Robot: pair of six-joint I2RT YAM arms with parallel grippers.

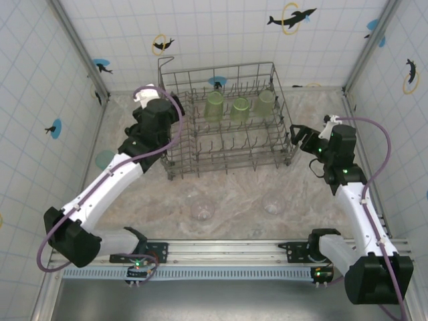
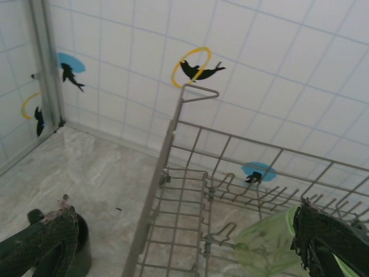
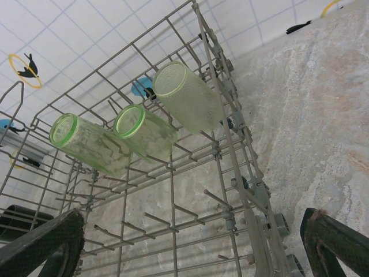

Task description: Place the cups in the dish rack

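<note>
Right wrist: 3 ribbed green tumblers (image 3: 138,133)

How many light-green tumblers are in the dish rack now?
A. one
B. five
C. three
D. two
C: the top view shows three green tumblers side by side in the far row of the dish rack.

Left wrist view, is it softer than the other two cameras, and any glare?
Left wrist: yes, hazy and soft, green tumbler smeared near the lens. Right wrist: crisp on the tumblers, dark fingers blurred. Top external: even light, no glare, clear cups faint against the marbled table.
</note>
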